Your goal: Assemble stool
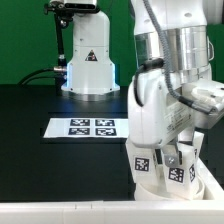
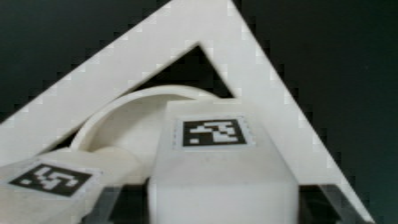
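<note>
Both views show leg point(image 2: 214, 150) tags.

Setting: a robotics laboratory test cell. Landmark: the matte black bench point(image 1: 40, 105). A flat white marker board printed with four square tags point(image 1: 80, 127) lies on the bench. A white robot arm base bearing a triangular warning label point(image 1: 90, 65) stands behind the board. A green backdrop point(image 1: 25, 40) closes off the rear.

Warning triangle on robot base point(image 1: 90, 56)
</note>
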Available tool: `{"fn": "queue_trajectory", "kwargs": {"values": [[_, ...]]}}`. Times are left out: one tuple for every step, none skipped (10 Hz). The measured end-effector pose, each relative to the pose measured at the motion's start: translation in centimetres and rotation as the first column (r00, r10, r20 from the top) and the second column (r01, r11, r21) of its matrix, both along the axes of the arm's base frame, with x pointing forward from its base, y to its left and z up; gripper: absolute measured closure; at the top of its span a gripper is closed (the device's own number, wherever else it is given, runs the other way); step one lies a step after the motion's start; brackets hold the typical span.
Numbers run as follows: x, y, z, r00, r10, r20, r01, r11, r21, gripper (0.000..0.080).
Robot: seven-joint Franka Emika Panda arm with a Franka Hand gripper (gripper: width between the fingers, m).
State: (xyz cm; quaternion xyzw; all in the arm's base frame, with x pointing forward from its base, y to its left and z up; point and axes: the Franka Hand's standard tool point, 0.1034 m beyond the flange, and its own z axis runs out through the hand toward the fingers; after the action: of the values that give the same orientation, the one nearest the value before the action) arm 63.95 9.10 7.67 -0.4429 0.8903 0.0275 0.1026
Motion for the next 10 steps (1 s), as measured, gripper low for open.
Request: {"fn": "queue_trajectory", "kwargs": {"values": [[0.0, 0.1, 0.0, 1.000, 0.000, 0.003, 0.000, 1.000, 0.001, 0.0465], [0.0, 0.1, -0.1, 0.998, -0.060, 0.014, 0.059, 0.998, 0.010, 0.0465], [-0.3, 0.5, -0.1, 0.984, -0.162, 0.078, 0.162, 0.987, 0.011, 0.0465], [-0.6, 0.9, -0.1, 0.973, -0.183, 0.140, 0.186, 0.983, -0.006, 0.0465], [-0.7, 0.9, 0.0, 0.976, -0.156, 0.154, 0.161, 0.987, -0.018, 0.0465], [-0.7, 0.9, 0.0, 0.981, -0.109, 0.159, 0.116, 0.993, -0.035, 0.0406], [-0.8, 0.8, 0.0, 0.986, -0.067, 0.153, 0.074, 0.996, -0.043, 0.0270], [-0.8, 0.8, 0.3, 0.992, -0.005, 0.127, 0.009, 0.999, -0.034, 0.0270], [-0.8, 1.2, 1.1, 0.989, 0.098, 0.110, -0.095, 0.995, -0.035, 0.0175], [-0.5, 1.4, 2.3, 0.958, 0.257, 0.131, -0.250, 0.966, -0.067, 0.0157]]}}
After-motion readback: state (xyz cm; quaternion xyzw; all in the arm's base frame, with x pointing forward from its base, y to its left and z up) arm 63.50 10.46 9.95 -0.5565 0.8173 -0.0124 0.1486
